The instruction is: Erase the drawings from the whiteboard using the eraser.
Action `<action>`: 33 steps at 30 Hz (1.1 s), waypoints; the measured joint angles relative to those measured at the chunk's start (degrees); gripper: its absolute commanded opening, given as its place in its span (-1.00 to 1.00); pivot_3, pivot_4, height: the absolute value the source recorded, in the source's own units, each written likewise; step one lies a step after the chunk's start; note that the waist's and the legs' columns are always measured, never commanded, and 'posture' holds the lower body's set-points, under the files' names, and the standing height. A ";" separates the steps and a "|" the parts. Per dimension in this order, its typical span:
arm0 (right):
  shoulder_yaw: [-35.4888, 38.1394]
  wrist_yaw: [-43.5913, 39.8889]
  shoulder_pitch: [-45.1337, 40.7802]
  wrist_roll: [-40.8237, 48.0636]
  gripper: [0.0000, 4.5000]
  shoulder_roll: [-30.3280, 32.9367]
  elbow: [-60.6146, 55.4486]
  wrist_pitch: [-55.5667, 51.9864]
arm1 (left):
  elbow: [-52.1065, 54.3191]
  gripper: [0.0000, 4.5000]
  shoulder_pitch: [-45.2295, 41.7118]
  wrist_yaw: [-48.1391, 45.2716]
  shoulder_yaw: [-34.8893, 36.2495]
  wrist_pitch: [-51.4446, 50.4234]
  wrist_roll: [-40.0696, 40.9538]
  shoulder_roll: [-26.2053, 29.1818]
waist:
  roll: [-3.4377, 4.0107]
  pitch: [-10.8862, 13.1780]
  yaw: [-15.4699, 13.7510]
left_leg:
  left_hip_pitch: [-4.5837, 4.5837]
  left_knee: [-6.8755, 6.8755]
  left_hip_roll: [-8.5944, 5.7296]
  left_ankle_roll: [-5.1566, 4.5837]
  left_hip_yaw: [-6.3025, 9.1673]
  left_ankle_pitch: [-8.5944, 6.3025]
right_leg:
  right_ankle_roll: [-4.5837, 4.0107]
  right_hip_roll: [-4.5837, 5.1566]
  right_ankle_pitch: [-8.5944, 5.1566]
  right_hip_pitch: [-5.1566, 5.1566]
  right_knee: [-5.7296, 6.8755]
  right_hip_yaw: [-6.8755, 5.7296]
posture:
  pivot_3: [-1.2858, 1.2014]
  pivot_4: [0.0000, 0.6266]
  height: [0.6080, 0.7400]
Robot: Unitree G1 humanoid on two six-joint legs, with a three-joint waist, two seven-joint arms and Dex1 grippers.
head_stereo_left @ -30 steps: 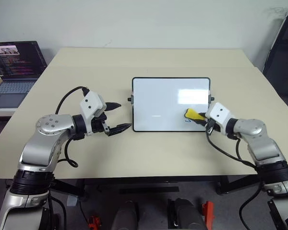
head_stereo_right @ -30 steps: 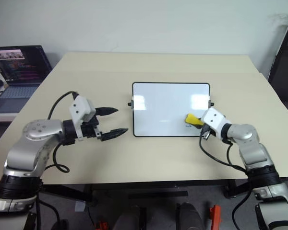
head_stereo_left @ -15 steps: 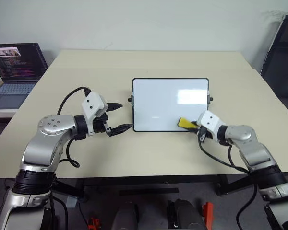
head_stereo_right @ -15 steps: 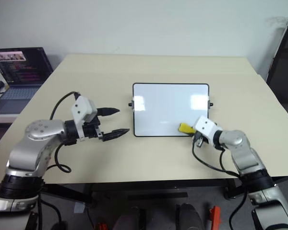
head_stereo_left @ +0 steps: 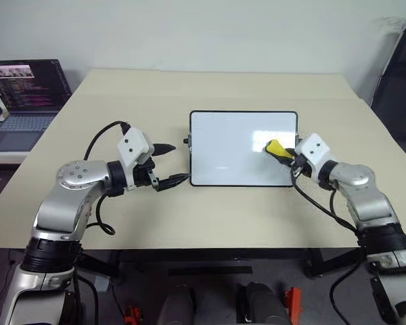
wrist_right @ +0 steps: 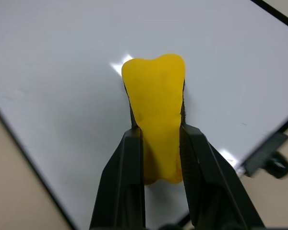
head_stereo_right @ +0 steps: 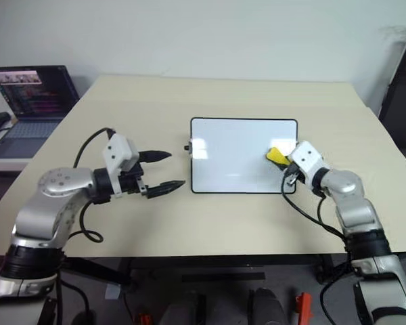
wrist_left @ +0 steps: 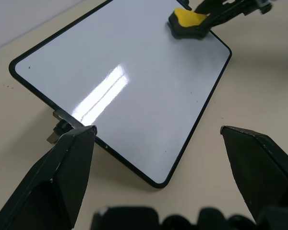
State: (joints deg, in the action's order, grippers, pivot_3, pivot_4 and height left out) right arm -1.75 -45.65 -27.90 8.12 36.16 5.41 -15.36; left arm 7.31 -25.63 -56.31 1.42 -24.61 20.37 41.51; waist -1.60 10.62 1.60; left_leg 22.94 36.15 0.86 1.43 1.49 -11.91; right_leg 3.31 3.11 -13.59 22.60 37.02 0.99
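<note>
Pinching the eraser between its two black fingers, the right gripper holds the yellow block by its rear half so the front half sticks out free beyond the fingertips and can be laid on the whiteboard. That grip looks chosen for wiping: the working end is clear of the fingers, and the black part sits low, toward the board's surface. The eraser's long axis runs in line with the fingers, pointing from the whiteboard's right short side in toward its middle, and it rests over the whiteboard's right part, about mid-height of that side, near the black frame.

The whiteboard lies flat on the table with its long sides running left to right; the surface reads as blank white with glare patches, and I can make out no blue drawings on it, so the erasing seems nearly or wholly done, though faint strokes under the glare cannot be ruled out.

The left gripper hovers just off the whiteboard's left short side, near the small knob there, fingers spread wide and holding nothing, pointing toward the board, likely ready to steady it against the push of the wiping
</note>
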 measured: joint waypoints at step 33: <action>10.36 4.65 -7.67 2.24 -0.70 16.63 28.30 -28.50 | -17.19 1.00 -12.34 -1.79 -20.93 12.98 -8.26 -29.55 | 0.31 -0.07 0.38 | 0.50 -0.01 -0.10 -0.02 -0.13 0.00 | 0.12 -0.03 0.01 0.62 0.04 0.18 | 0.03 -0.52 1.00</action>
State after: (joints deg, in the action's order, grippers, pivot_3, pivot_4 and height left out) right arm 8.61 -40.99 -35.56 10.35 52.79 33.71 -43.86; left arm -9.88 -37.98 -58.10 -19.51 -11.62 12.11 11.96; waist -1.29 10.54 1.98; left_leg 23.44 36.14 0.76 1.41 1.36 -11.91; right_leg 3.43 3.08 -13.58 23.22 37.05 1.17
